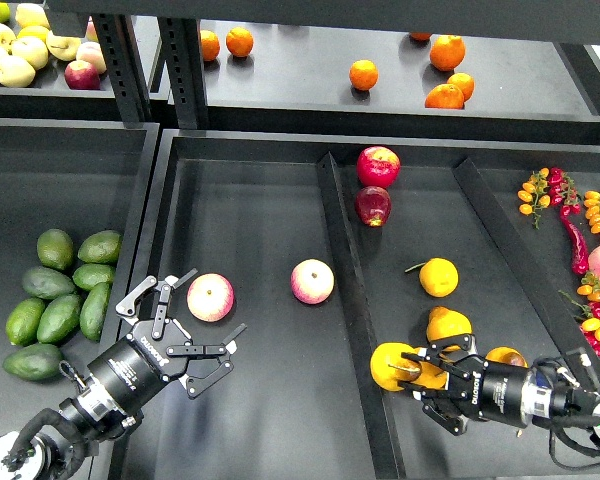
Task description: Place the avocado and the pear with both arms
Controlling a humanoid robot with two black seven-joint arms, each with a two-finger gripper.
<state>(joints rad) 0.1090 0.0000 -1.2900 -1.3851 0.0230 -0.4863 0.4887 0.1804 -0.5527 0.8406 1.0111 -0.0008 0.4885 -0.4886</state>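
Observation:
My right gripper [410, 372] is shut on the yellow-orange pear [390, 366]. It holds the pear just right of the centre divider [352, 330], at the front of the right compartment, next to other pears [447, 325]. My left gripper [214, 302] is open and empty over the left compartment. A pink apple [210, 297] shows between its spread fingers. Several avocados [55, 300] lie in a pile in the far-left tray, to the left of my left gripper. A dark one [32, 362] is at the front of the pile. I cannot tell which is the task's avocado.
A second pink apple [312, 281] lies near the divider. Two red apples [376, 166] sit at the back of the right compartment, and a pear with a stem [438, 277] lies mid-right. Cherry tomatoes and chillies [570, 215] fill the far-right tray. Oranges [445, 95] are on the back shelf.

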